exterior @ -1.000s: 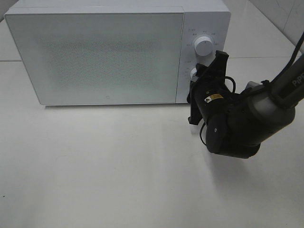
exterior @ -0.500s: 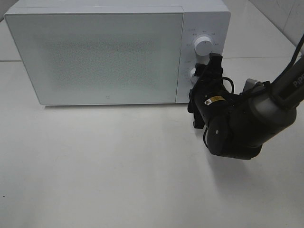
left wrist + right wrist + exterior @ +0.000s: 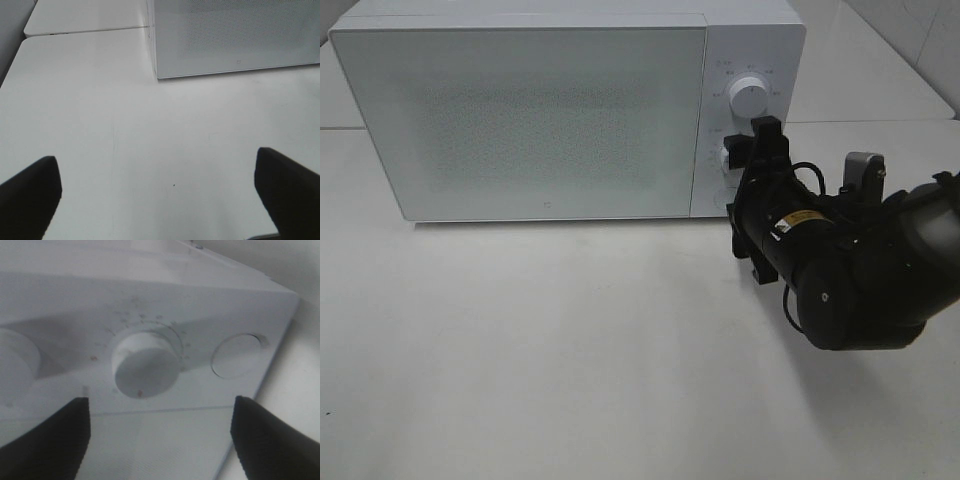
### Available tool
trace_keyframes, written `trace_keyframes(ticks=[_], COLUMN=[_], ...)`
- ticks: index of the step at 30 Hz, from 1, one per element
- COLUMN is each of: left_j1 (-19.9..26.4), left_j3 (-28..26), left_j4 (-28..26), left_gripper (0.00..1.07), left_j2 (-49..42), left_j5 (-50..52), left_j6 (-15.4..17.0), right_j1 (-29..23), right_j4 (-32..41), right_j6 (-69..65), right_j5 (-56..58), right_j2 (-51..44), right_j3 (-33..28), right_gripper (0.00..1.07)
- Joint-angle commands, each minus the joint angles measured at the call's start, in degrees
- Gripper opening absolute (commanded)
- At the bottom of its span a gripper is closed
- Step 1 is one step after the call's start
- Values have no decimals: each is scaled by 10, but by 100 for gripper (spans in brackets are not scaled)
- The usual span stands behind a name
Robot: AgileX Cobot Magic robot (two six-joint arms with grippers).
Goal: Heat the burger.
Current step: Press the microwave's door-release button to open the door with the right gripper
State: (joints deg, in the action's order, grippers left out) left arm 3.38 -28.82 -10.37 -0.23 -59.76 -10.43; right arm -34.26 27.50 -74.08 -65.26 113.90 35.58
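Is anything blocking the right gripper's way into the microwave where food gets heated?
Yes, the microwave's door is shut across the front. The open right gripper faces the lower knob with nothing between them. No burger shows in any view.

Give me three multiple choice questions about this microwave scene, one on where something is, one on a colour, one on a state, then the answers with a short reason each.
1. Where is the right end effector?
A) at the control panel of the microwave, with its fingers either side of the lower knob
B) on top of the microwave
C) behind the microwave

2. What colour is the microwave?
A) black
B) white
C) red

3. How is the microwave door?
A) swung wide open
B) closed
C) taken off

Answers:
1 A: the right wrist view shows the lower knob between the open fingers, which do not touch it.
2 B: the casing, door and lower knob are all white.
3 B: the door sits flush with the front in the exterior high view.
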Motion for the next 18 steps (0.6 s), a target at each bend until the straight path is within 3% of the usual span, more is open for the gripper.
trace_keyframes(ticks=[1, 13, 16, 18], left_j1=[-1, -1, -1, -1], left_j3=[1, 1, 1, 1], left_j4=[-4, -4, -4, -4], left_gripper=[101, 101, 101, 101], left_j2=[-12, -12, -12, -12], left_j5=[1, 1, 1, 1], left_j6=[3, 3, 3, 3], right_j1=[2, 30, 51, 70], right_j4=[-53, -160, -201, -255], right_j6=[61, 276, 328, 366], right_j5=[59, 315, 399, 514], right_j2=[-33, -161, -187, -205], right_j3=[-25, -41, -29, -6], right_gripper=[75, 75, 75, 75])
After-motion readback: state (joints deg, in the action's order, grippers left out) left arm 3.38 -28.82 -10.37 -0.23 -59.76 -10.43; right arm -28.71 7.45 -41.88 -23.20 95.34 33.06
